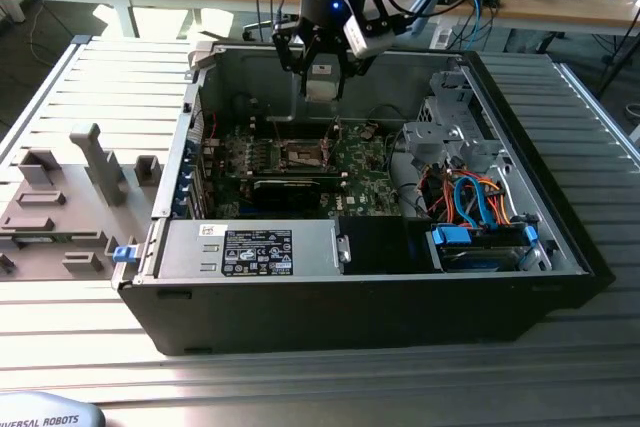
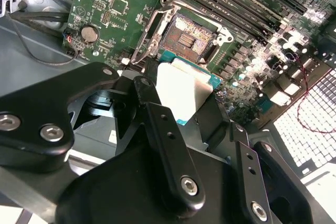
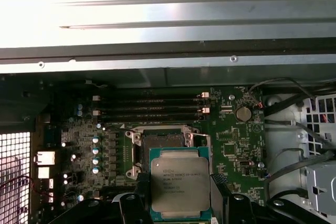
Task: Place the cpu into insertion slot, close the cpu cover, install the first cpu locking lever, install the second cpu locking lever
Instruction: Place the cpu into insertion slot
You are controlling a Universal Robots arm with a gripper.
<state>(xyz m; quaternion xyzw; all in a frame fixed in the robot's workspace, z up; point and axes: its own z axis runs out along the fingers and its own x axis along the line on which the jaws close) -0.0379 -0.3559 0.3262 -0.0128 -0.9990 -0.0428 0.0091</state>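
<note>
The cpu (image 3: pixel 179 184) is pinched by the jaws along two opposite edges. Its silver-grey top is thereby left uncovered and its underside is kept free for seating. In both wrist views it is seen lying flat between them, level with the board (image 1: pixel 365 162), presumably so that it can be lowered squarely and not on a corner.

In the exterior view the jaws are hung over the far middle of the open case (image 1: pixel 350 317), which is laid on its side on the slatted surface (image 1: pixel 300 377). This leaves the board facing up and reachable from above.

The slot (image 3: pixel 160 140) is found on the board below the cpu, bordered by green, with a long black card (image 1: pixel 290 187) just nearer. Its dark contact field is exposed and nothing is seated in it. The cpu is held clear of it, not touching, and appears to be offset a little rather than centred over it. The first step is therefore judged to be under way and not yet done.

The cover (image 2: pixel 146 35) appears to be swung up off the slot, standing at one side as a thin silvery frame, so that the opening is left free. How the two levers stand cannot be told with certainty.
</note>
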